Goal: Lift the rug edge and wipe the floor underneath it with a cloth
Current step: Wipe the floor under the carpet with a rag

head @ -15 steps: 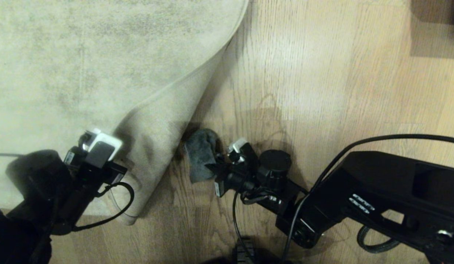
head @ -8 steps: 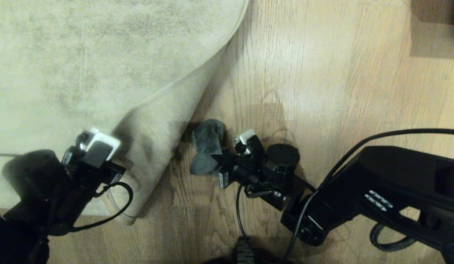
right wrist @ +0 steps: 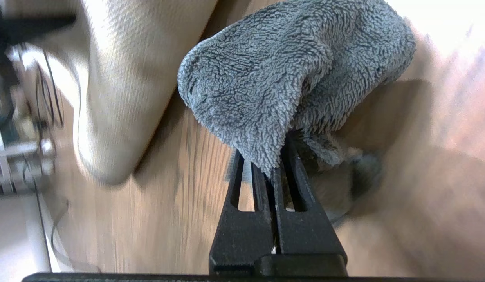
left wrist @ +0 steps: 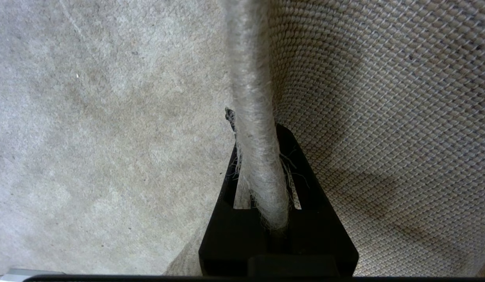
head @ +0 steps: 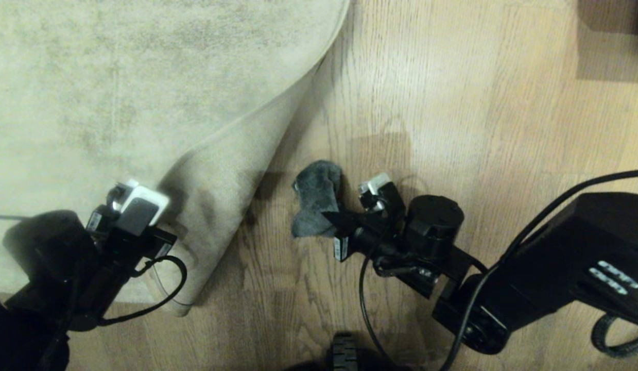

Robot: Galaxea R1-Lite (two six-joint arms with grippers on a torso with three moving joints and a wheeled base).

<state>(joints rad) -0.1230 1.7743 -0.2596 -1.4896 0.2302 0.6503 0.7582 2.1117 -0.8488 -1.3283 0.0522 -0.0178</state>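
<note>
Left hand point(left wrist: 262, 184) clamps the pale grey-beige short-pile rug edge point(head: 231, 154) folded up, exposing light wood-plank floor point(head: 452, 103) beside it for the right hand point(right wrist: 275, 172) gripping the fuzzy grey-blue cloth point(head: 313, 198).

**Pale rug, grey-blue cloth, warm wood**

The rug edge point(left wrist: 253, 98) is a pale grey-beige strip, fuzzy and slightly lighter than the pile beside it. The rug's top face is the same grey-beige, mottled with darker, cloudy patches. Its turned-up underside point(left wrist: 383, 117) is beige with a fine, regular woven pattern of small bumps. The cloth point(right wrist: 289, 74) is dark grey-blue all over, with no print. The floor point(head: 478, 103) is light brown with darker wood-grain streaks and a soft sheen. Both grippers point(right wrist: 274, 176) are black; the small blocks on the wrists look white, possibly pale grey.
</note>
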